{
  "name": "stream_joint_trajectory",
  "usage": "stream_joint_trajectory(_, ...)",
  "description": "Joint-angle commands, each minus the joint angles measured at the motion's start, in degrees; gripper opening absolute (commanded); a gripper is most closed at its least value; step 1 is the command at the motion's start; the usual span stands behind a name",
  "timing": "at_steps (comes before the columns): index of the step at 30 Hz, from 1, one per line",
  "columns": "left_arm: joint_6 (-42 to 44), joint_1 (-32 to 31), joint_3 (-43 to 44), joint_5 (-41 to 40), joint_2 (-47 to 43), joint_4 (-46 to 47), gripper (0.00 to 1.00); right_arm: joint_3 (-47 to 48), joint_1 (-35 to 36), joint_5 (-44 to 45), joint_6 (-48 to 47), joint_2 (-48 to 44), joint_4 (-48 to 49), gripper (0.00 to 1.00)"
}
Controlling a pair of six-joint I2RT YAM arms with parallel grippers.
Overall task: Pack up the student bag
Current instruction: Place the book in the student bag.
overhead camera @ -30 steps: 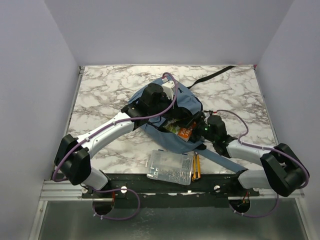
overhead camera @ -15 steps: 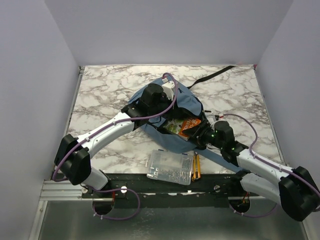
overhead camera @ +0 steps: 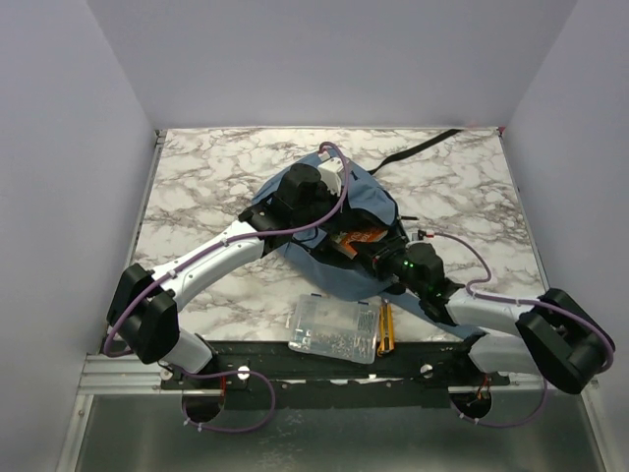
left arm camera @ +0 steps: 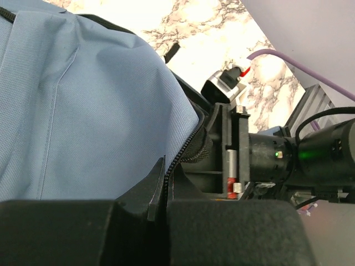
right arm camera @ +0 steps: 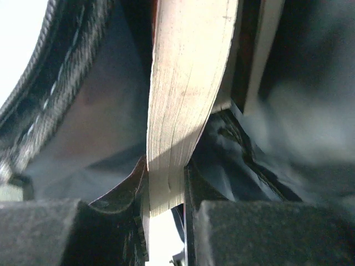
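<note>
Pushing the book (right arm camera: 183,100) straight into the student bag (left arm camera: 83,111) works best with right jaws clamped on it and left jaws pinching the zip edge (left arm camera: 178,158) open.

left arm (overhead camera: 211,258), right arm (overhead camera: 484,313): white links are joined by black housings | purple cables (left arm camera: 294,57) are routed along both | green light (overhead camera: 407,263) is lit on right wrist | left gripper (left arm camera: 161,191): matte black

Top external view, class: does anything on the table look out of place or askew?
The clear plastic box and the pencils beside it sit at the table's near edge, seemingly overhanging the black rail. Nothing looks spilled.
</note>
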Motion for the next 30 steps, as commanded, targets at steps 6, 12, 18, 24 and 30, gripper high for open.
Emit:
stream_joint_trajectory(6,1.1,-0.2,-1.4,-2.4,-0.4,5.1,0.00,11.9,6.5,16.2,7.2,16.7,7.7,0.09)
stream_joint_trajectory(12,0.8,0.2,-3.0,-2.8,-0.6,5.7,0.00,4.5,6.8,12.8,2.0,12.1,10.3,0.67)
stream_joint_trajectory(18,0.5,0.3,-3.0,-1.6,-0.6,5.9,0.00,6.8,6.5,8.4,-10.0,2.5,-14.6,0.90)
stream_joint_trajectory(24,0.4,0.3,-3.6,-0.9,-1.5,5.9,0.00,9.0,5.5,8.5,-12.5,5.3,-10.1,0.52)
stream_joint_trajectory(30,0.1,0.3,-4.3,-1.0,-1.7,5.9,0.00,20.8,5.0,6.5,-20.0,18.3,-2.7,0.38)
